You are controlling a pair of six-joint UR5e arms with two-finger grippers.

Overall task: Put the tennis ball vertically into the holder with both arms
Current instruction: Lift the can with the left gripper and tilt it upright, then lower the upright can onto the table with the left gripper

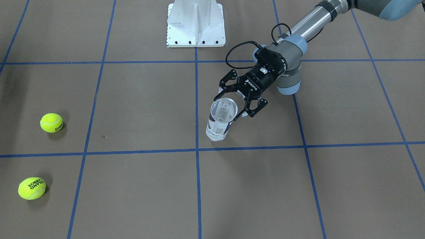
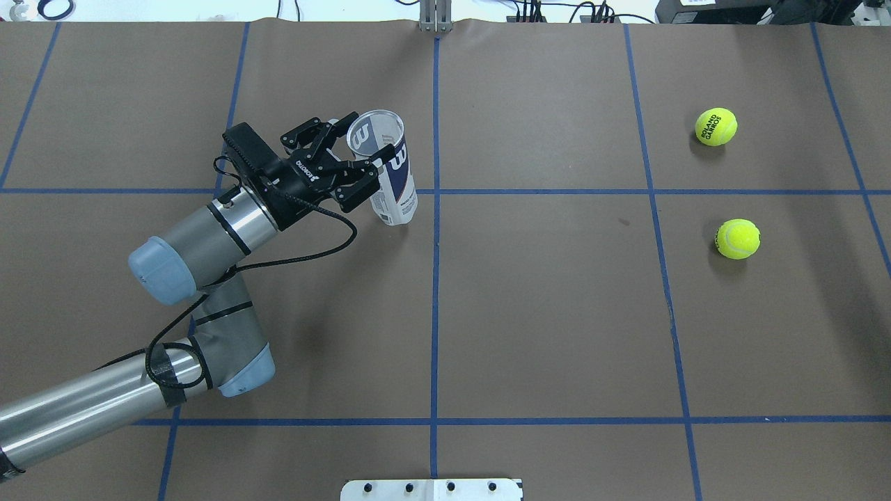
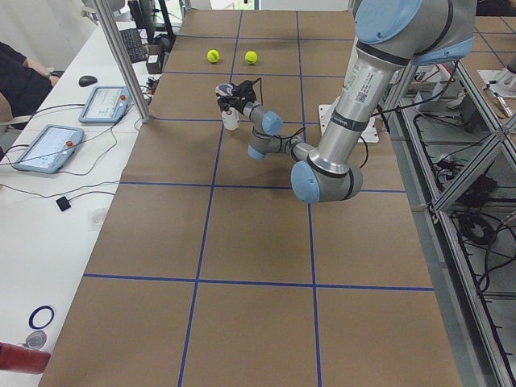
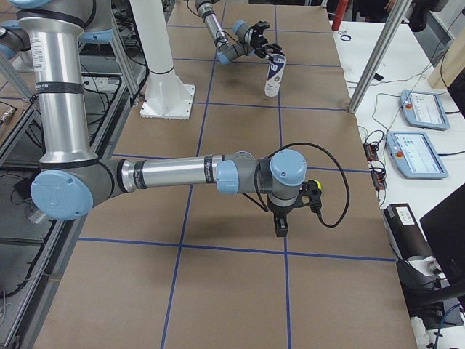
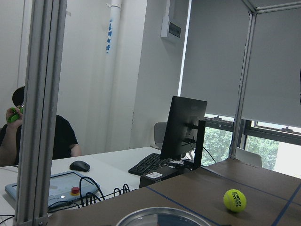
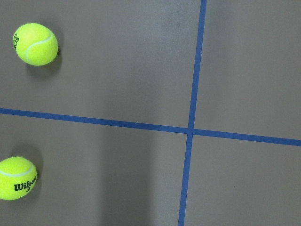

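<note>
1. Nearest in the right-end view is the right arm, stretched low over the table (image 2: 557, 313). The right gripper (image 4: 280, 227) points straight down and shows only in that side view, with its claw spread.
2. Its wrist camera looks down on two tennis balls lying on the brown paper with no finger in sight. I judge that no ball is picked up yet.
3. Both balls lie loose on the robot's right half, the nearer ball (image 2: 738, 239) and the farther ball (image 2: 715, 126), and both are well apart from the can.
4. Farthest off, the holder (image 2: 398, 188) is held upright above the table by the left gripper just left of the centre blue line, with its open mouth up. Seen from above in the front view, it holds no ball.
5. The left gripper (image 2: 363, 142) comes in sideways near the silver rim with one finger on each side of the clear wall. As far as the views show, it is grasping the holder to steady it.
6. By my reading the holding half is done, but the ball half is all to come – grasp a ball, carry it across, line it up over the mouth and lower it in
</note>
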